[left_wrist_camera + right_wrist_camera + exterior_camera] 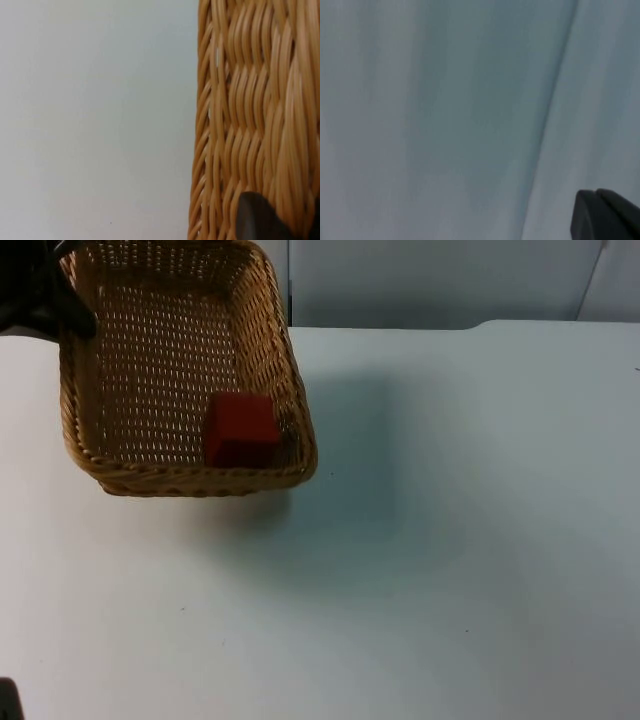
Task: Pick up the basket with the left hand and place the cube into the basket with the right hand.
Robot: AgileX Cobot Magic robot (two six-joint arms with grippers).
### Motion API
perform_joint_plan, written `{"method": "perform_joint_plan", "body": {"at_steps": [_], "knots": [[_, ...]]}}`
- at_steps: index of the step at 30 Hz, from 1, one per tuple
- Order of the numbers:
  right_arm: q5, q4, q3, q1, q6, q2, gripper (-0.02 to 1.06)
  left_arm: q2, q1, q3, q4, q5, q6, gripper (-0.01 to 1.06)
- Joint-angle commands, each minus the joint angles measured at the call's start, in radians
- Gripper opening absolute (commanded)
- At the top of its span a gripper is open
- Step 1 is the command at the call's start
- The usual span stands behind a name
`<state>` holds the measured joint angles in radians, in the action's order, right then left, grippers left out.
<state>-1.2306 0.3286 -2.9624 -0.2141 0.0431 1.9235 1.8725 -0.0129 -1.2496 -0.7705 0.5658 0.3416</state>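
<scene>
The basket (180, 370) hangs above the white table (450, 540), casting a shadow below and to its side, and the left claw (60, 300) has it by the far left corner of the rim; in the left wrist view one black fingertip (257, 220) lies against the woven wall (250, 100), so the claw is pinching the basket's rim. The red cube (240, 430) already lies inside the basket, on the woven floor at the end farthest from the left claw, touching or just beside the near wall. Judging by this, the placing looks done and the step in hand is simply to keep the basket steady: hold the grip firm, keep the floor level or tipped only slightly, and avoid any quick swing, since a corner grip lets the basket sag and the cube could slide. The basket's long axis runs away from the camera, from the near edge toward the partition wall, with its open side up and its near end seeming a little lower than the gripped end. The cube sits flat, one face up, edges roughly in line with the basket's walls. Of the right claw one dark fingertip (607, 215) is seen against the pale backdrop; I cannot tell whether it is spread or pressed together, and that arm appears to wait
</scene>
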Motion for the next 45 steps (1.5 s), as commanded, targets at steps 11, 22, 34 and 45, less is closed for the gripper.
{"method": "perform_joint_plan", "body": {"at_steps": [11, 22, 34, 45], "knots": [[0.009, 0.187, 0.028, 0.005, -0.069, -0.373, 0.00, -0.016, 0.001, -0.010, -0.031, -0.047, -0.005, 0.00], [0.009, 0.312, 0.627, 0.005, -0.029, -0.776, 0.00, -0.016, 0.001, -0.010, -0.031, -0.049, -0.005, 0.00], [0.009, 0.083, 1.470, 0.005, 0.140, -1.335, 0.00, -0.016, 0.001, -0.010, -0.031, -0.049, -0.005, 0.00], [0.204, -0.007, 1.814, 0.005, 0.140, -1.500, 0.00, -0.016, -0.001, 0.006, 0.001, 0.369, -0.009, 0.00]]}}
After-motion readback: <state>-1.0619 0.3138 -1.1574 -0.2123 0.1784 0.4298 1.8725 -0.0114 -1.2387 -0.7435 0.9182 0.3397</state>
